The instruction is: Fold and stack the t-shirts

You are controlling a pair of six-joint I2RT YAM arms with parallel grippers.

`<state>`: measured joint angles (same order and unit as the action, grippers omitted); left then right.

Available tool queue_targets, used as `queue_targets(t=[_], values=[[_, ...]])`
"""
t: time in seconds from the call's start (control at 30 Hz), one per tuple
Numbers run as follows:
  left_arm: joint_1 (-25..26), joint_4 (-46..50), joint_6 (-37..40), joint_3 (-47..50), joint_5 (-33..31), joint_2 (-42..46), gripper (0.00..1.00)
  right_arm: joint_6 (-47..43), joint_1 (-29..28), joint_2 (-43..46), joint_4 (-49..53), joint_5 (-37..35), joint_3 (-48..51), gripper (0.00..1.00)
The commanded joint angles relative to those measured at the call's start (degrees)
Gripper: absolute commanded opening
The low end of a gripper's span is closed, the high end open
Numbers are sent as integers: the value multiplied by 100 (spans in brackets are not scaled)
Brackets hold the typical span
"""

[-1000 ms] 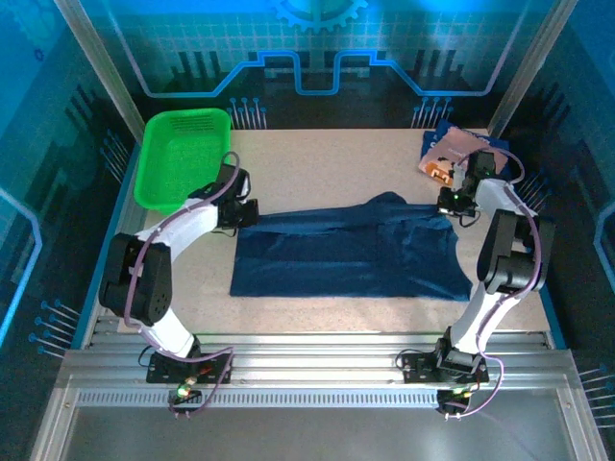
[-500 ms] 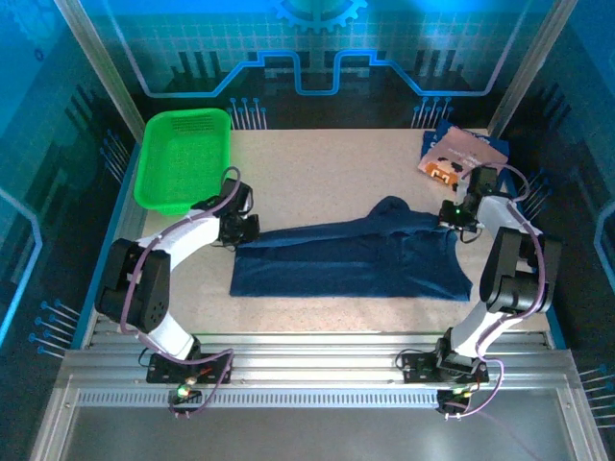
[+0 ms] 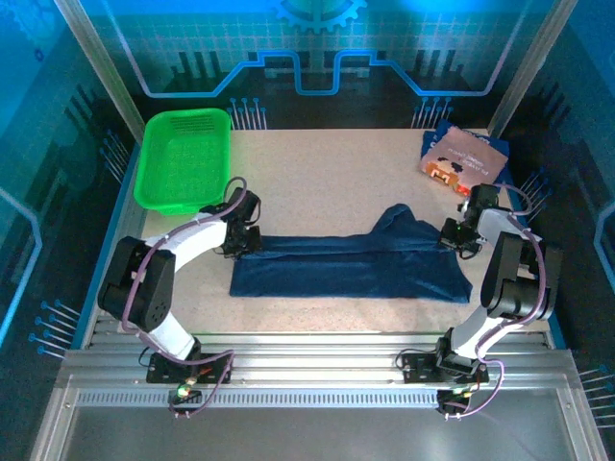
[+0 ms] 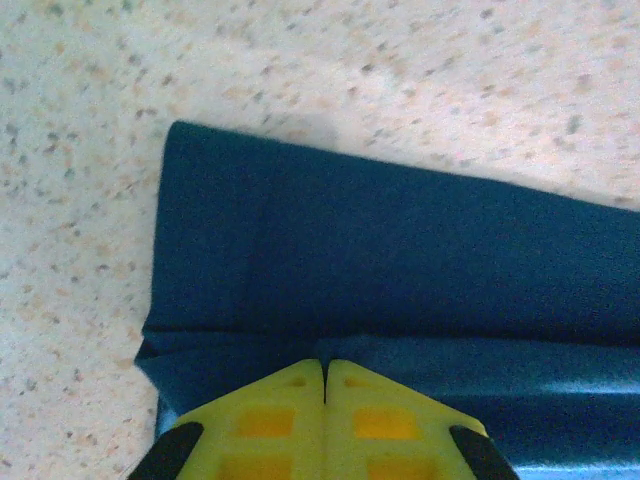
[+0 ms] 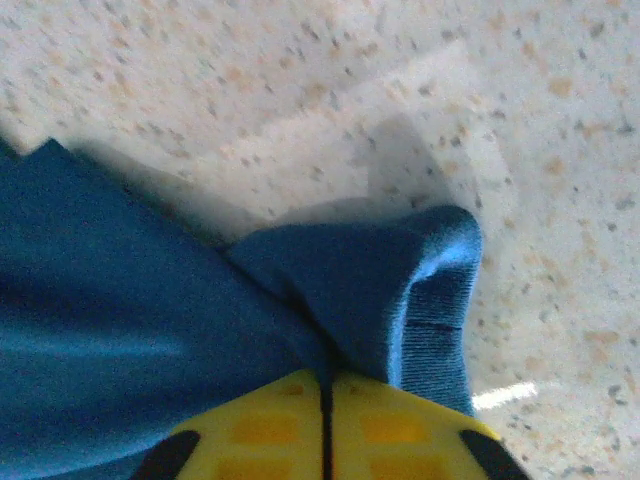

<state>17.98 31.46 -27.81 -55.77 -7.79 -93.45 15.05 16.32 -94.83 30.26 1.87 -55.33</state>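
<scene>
Seen from above, a navy t-shirt [image 3: 356,272] lies as a long, partly folded band across the middle of the speckled table [image 3: 327,182]. The left gripper [image 3: 244,240] sits at the band's left end and the right gripper [image 3: 452,236] at its right end, where the cloth bunches upward. In the left wrist view, the yellow jaws are pressed together, pinching a doubled edge of the navy cloth. In the right wrist view, the jaws likewise pinch a hemmed fold. A second t-shirt [image 3: 471,152], folded with a pinkish-tan print showing, lies at the table's upper right corner. A green basket [image 3: 154,178] sits at the upper left.
</scene>
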Motion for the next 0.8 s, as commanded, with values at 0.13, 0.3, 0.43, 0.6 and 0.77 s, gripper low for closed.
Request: queue_targets(t=[0.13, 0.3, 0.43, 0.6, 0.77], values=[[109, 658, -660, -92, -853, 312, 66, 909, 183, 115, 360, -385, 234, 51], [429, 519, -831, -413, -1141, 1109, 78, 1194, 155, 1005, 212, -221, 453, 63], [604, 212, -801, -815, -772, 1136, 79, 1013, -103, 1915, -234, 240, 637, 77], [637, 87, -501, -1276, 144, 400, 78, 42, -896, 1641, -156, 1325, -61, 82], [630, 1000, -512, -1837, 239, -511, 64, -392, -1602, 806, 258, 1552, -688, 82]])
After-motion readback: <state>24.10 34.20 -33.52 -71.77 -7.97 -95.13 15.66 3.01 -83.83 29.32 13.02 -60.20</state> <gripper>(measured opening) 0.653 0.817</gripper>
